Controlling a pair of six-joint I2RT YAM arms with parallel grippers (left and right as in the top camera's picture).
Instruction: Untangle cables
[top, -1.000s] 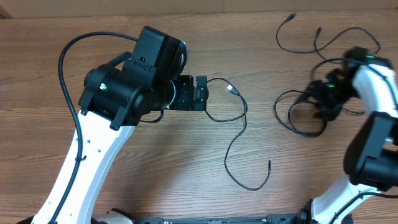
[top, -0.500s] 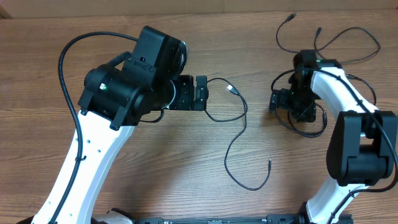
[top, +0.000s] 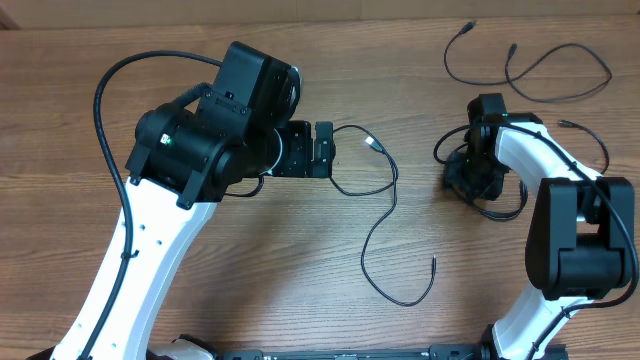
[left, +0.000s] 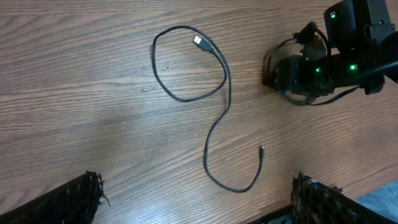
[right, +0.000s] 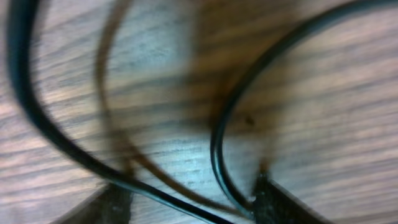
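Observation:
One thin black cable lies loose at the table's middle, with a loop, a silvery-white tip and a long tail; it also shows in the left wrist view. My left gripper hovers open and empty beside its loop. A small tangle of black cables lies at the right. My right gripper is down on that tangle. In the right wrist view its fingertips are apart on the wood, with cable strands running between them.
Another thin black cable lies spread out at the far right back. The left arm's thick black cable arcs over the left side. The right arm shows in the left wrist view.
My right arm swung left from the right edge, then settled lower onto the tangle. The tangled cables stayed in about the same place. The left arm and middle cable have not moved.

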